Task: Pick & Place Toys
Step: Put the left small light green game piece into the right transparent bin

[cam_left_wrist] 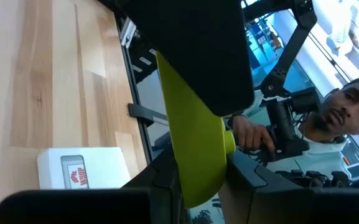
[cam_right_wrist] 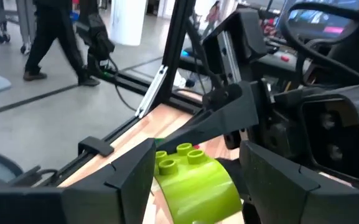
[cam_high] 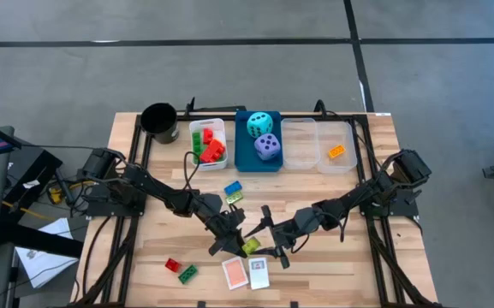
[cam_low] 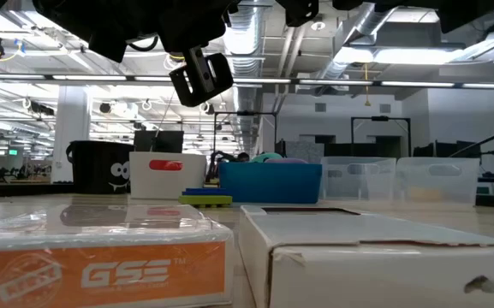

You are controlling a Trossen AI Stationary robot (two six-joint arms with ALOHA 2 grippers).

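At the near middle of the table (cam_high: 332,265), the whole move hangs on one lime-green brick (cam_high: 251,246) caught between the two arms. Coming from the left, the left end effector (cam_high: 232,244) reaches in well above the table, and its wrist view shows the brick's smooth curved side pinched between its dark fingers (cam_left_wrist: 191,37), the brick's long axis running along them. Judging by that, the left arm has the brick in hand. Directly to its right, the right end effector (cam_high: 268,241) faces it, fingers spread to either side of the brick's studded end; its wrist view shows the studs pointing up toward that camera with gaps left on both sides, so it straddles the brick without gripping. The two are about equally near, tip to tip, which looks like a hand-over from left to right. What the next move needs, I would say, is for the right fingers (cam_right_wrist: 129,171) to press onto the brick's short sides, square to its long axis, before the left lets go.

Just toward the near edge lie an orange card (cam_high: 235,273) and a white card (cam_high: 258,274), close beneath the brick, so a dropped brick could land on them. Farther right and back stands a clear bin (cam_high: 342,137) holding an orange brick (cam_high: 336,151).
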